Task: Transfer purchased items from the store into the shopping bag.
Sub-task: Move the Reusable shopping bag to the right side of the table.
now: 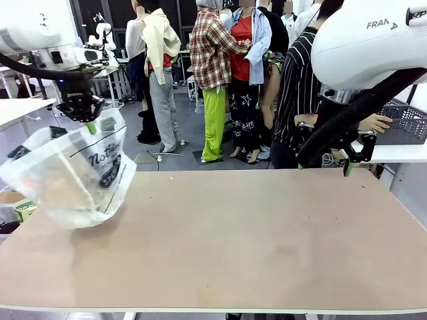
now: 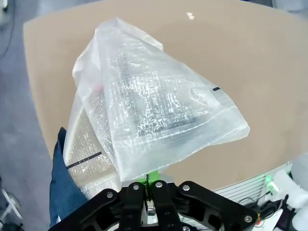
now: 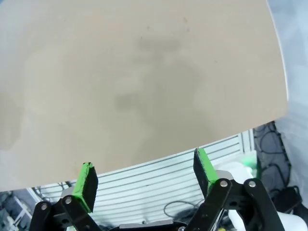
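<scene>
My left gripper [image 2: 150,185] is clamped on the top of the shopping bag [image 1: 73,173], which hangs above the table's [image 1: 233,247] left edge (contents blurred by crinkled plastic). My right gripper [image 3: 144,178] hangs with jaws wide apart, holding nothing. The basket [image 1: 405,121] sits far right, half cut off.

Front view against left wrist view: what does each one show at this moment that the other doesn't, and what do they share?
Front view alone: the right gripper hanging open at the table's right far edge, a person's hand by the dark lattice basket on a side table, and the lettering on the shopping bag.

Left wrist view alone: the bag's navy handle hanging beside the gripper.

Both: the left gripper shut on the bag's top, with the bag hanging over the tan table.
</scene>
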You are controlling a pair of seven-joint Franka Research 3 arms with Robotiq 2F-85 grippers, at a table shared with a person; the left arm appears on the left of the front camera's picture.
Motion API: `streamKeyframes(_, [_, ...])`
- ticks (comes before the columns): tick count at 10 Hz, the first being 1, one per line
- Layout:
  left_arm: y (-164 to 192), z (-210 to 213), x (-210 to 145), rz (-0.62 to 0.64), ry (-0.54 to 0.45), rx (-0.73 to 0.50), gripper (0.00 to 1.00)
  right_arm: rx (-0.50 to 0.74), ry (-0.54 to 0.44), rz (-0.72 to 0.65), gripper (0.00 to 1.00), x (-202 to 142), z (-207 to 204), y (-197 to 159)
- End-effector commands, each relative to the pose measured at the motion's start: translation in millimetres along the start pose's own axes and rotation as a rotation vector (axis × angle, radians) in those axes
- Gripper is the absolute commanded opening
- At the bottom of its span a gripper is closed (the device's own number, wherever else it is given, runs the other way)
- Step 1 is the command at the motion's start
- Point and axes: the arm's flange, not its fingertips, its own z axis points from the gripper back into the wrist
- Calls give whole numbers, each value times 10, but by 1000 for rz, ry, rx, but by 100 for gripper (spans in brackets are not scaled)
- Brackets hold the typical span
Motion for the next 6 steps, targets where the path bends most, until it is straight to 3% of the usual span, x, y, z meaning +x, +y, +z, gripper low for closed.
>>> streamKeyframes(1, [150, 53, -251, 103, -21, 9, 0, -7, 3, 13, 100, 8, -8, -17])
streamKeyframes(4, [559, -97, -177, 232, 44, 23, 0, -7, 3, 13, 100, 8, -8, -17])
streamKeyframes(6, [551, -167, -99, 197, 79, 40, 0, -7, 3, 13, 100, 8, -8, -17])
